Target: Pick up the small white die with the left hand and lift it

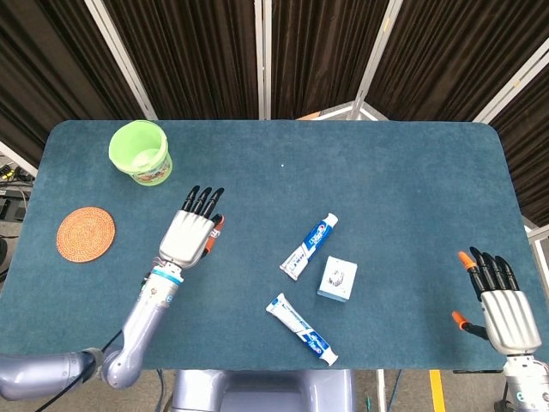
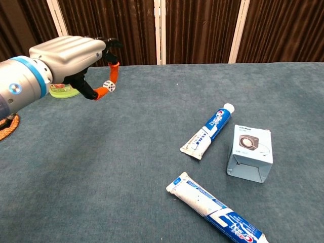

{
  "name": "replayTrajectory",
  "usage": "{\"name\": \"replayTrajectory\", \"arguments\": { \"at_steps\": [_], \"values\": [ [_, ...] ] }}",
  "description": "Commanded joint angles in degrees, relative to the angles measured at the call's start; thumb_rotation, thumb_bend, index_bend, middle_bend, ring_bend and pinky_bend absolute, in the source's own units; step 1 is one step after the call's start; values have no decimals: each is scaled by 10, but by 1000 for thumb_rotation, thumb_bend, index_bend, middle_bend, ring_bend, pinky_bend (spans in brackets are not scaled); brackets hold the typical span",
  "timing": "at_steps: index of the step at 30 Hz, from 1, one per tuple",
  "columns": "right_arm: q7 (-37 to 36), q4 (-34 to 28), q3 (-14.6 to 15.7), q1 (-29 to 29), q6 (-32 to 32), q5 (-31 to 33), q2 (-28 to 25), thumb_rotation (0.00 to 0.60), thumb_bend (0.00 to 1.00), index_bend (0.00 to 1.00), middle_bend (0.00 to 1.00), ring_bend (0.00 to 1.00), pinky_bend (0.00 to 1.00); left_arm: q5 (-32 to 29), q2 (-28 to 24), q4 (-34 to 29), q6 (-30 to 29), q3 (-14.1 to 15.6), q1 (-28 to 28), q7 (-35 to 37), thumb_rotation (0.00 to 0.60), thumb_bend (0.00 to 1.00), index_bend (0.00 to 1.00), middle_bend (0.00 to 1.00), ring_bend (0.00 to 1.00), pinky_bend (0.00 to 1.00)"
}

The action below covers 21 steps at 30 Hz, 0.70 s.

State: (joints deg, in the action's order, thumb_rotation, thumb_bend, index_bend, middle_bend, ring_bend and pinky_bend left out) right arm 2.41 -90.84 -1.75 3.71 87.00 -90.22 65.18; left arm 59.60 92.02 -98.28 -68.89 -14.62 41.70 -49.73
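Left hand (image 2: 71, 55) is raised above the desk (image 2: 152, 152), pinching the die (image 2: 109, 86) between thumb and an orange-tipped finger; the die is clear of the surface. Right hand (image 1: 502, 300) rests at the desk's near right edge, fingers (image 1: 491, 268) spread, holding nothing. Green cup (image 1: 141, 152) sits beyond the left hand.

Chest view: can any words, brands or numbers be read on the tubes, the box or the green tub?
Near toothpaste tube: blue lettering, with the brand name Crest in red.
Far toothpaste tube: print too small to read.
Small box: a picture, no readable words.
Green tub: mostly hidden by the left robot hand.
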Motion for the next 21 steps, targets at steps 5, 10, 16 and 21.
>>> {"name": "replayTrajectory", "arguments": {
  "at_steps": [5, 10, 16, 21],
  "values": [
    [2, -1, 0, -3, 7, -2, -3, 600, 79, 0, 0, 0, 0, -2, 9, -5, -29, 1, 7, -16, 600, 432, 99, 0, 0, 0],
    [5, -3, 0, -4, 5, -2, -4, 600, 78, 0, 0, 0, 0, 2, -1, -9, -38, 10, -2, 0, 600, 430, 85, 0, 0, 0],
    [6, -1, -1, -2, -1, 3, -2, 600, 79, 0, 0, 0, 0, 49, -28, -14, -84, 47, -46, 48, 600, 420, 80, 0, 0, 0],
    [11, 1, -1, -2, -6, 7, 0, 600, 79, 0, 0, 0, 0, 130, -70, -6, -159, 112, -117, 100, 600, 401, 51, 0, 0, 0]
  ]
}}
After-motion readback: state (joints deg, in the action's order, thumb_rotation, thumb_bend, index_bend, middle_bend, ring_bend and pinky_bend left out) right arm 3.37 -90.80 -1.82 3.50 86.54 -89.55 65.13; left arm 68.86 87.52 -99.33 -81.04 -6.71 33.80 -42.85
